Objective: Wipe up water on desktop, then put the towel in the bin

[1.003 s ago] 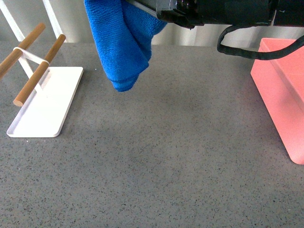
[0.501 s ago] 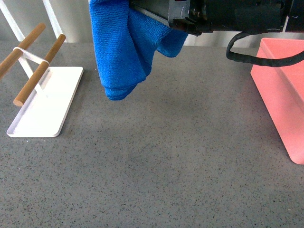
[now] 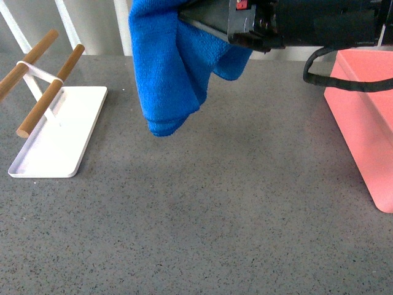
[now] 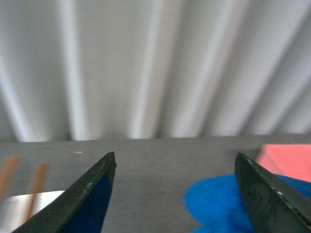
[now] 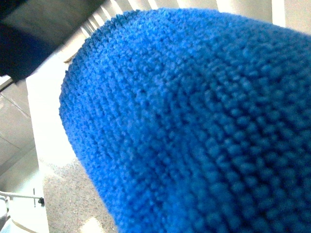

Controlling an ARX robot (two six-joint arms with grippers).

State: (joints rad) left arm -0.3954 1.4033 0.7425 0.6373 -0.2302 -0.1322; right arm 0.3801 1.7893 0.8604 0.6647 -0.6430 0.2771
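The towel (image 3: pixel 169 74) hangs in the air over the far middle of the table (image 3: pixel 233 203), clear of the surface, its lowest fold dangling between the white tray (image 3: pixel 61 141) and the bin (image 3: pixel 362 117), nearer the tray; it looks soft, light and limp, a looped microfibre that folds over itself and would bunch rather than hold a shape; I judge it neither fragile nor slippery, though a damp cloth would hang heavier and could drag or catch on a rim. A pinch high up in a gathered fold, as it is held now, suits carrying it, since the loose tail then trails below and can be lowered into the bin first.

The right claw (image 3: pixel 190 15) comes in level from the right along the top of the front view, its tip buried in the cloth, a black cable (image 3: pixel 331 83) looping down beneath the arm; its fingertips are hidden, but as the towel hangs from it alone I take it to be clenched on the towel; the right wrist view is filled with blue pile and shows no more. The left claw (image 4: pixel 176 158) is released, its two dark fingers spread wide with nothing between them, held up off the table and looking across it toward the towel and the pink bin. Whether any water is left on the table I cannot tell.
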